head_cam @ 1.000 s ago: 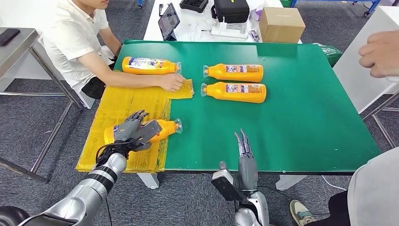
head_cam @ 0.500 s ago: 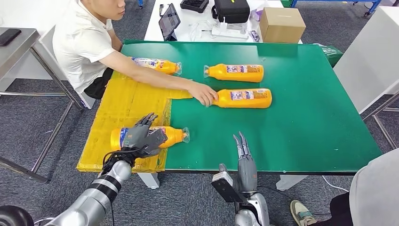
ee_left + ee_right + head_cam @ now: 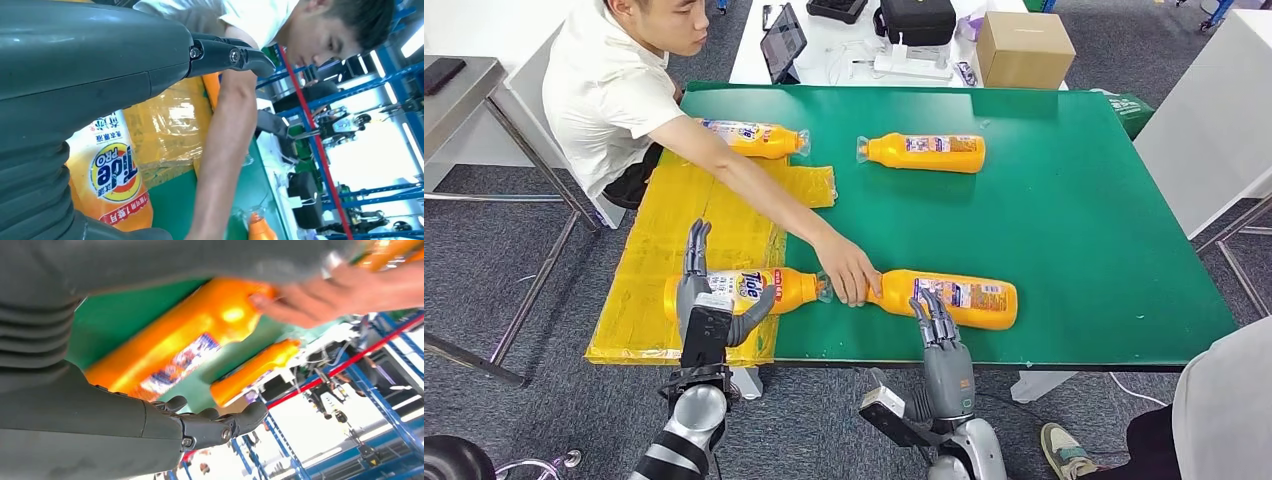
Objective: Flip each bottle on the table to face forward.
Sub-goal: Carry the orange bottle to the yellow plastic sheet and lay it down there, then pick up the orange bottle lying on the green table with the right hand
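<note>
Several orange bottles lie on the green table (image 3: 1074, 200). The near-left bottle (image 3: 769, 288) lies on the yellow sheet (image 3: 684, 215), its Tide label (image 3: 112, 175) facing up. My left hand (image 3: 711, 303) stands just in front of it, fingers straight up and thumb spread, holding nothing. A person's hand (image 3: 851, 270) rests on the neck of the near-right bottle (image 3: 969, 298), whose label also faces up. My right hand (image 3: 941, 335) reaches up from the table edge, its fingertips (image 3: 932, 305) at that bottle's near side (image 3: 175, 345), not closed on it. Two more bottles (image 3: 749, 138) (image 3: 924, 152) lie at the back.
The person sits at the table's left, one arm stretched across the yellow sheet. Another person's grey clothing (image 3: 1224, 400) is at the right front corner. A cardboard box (image 3: 1022, 50), a tablet (image 3: 782, 45) and a black case (image 3: 914, 20) stand on the white table behind.
The person dragged a bottle from mid-table to the near edge in front of my right hand. My left hand rose above the near-left bottle and turned. My right hand lowered toward the new bottle.
</note>
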Robot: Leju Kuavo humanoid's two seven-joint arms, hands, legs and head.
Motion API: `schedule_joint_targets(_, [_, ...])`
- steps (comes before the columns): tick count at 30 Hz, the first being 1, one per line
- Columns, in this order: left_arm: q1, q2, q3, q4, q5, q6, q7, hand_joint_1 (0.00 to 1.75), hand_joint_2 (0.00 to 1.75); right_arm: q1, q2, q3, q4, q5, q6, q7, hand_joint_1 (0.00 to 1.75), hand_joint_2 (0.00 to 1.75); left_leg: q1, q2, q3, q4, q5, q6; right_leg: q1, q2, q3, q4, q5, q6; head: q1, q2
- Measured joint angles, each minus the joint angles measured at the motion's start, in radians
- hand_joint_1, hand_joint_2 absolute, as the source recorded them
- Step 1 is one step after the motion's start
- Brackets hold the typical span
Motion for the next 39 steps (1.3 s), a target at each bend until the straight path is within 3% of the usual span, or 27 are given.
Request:
schedule_joint_targets(5, [0.036,-0.001,-0.043,-0.048,-0.014,-0.038,0.022,0.0,1.75,-0.009,-0.015,-0.056,0.006,0.212,0.0,0.142,0.0,1.75,-0.001,0.0,0.0,0.0,0.0,0.0,-0.001,0.0,0.0,0.0,0.0,0.0,0.0,0.0])
schedule_joint_targets(11, [0.054,-0.007,-0.125,-0.063,0.014,-0.122,0.042,0.0,1.75,-0.094,-0.107,-0.06,0.065,0.338,0.0,0.314,0.0,1.75,-0.002,0.0,0.0,0.0,0.0,0.001,-0.002,0.0,0.0,0.0,0.001,0.001,0.0,0.0])
schedule_joint_targets(16, [0.055,-0.013,-0.177,-0.063,0.045,-0.132,0.04,0.0,1.75,-0.189,-0.166,-0.034,0.143,0.343,0.001,0.349,0.0,1.75,-0.002,0.0,0.0,0.0,0.0,0.001,-0.002,0.0,0.0,0.0,0.001,0.001,0.0,0.0])
schedule_joint_targets(24, [0.054,-0.013,-0.193,-0.063,0.077,-0.146,0.053,0.0,1.75,-0.269,-0.197,0.028,0.251,0.321,0.036,0.381,0.0,1.75,-0.002,0.0,-0.001,0.0,0.0,0.001,-0.001,0.0,0.0,0.0,0.001,0.001,0.0,0.0])
schedule_joint_targets(32, [0.051,-0.013,-0.196,-0.063,0.122,-0.208,0.129,0.0,1.75,-0.326,-0.223,0.091,0.314,0.258,0.167,0.411,0.0,1.75,-0.002,0.0,0.0,0.0,0.0,0.001,-0.001,0.0,0.0,0.0,0.001,0.001,0.0,0.0])
schedule_joint_targets(39, [0.05,-0.013,-0.209,-0.063,0.134,-0.258,0.189,0.0,1.75,-0.372,-0.248,0.138,0.329,0.252,0.3,0.514,0.0,1.75,-0.002,0.001,0.005,0.0,0.0,0.001,-0.001,0.0,0.004,0.0,0.001,0.001,0.0,0.0])
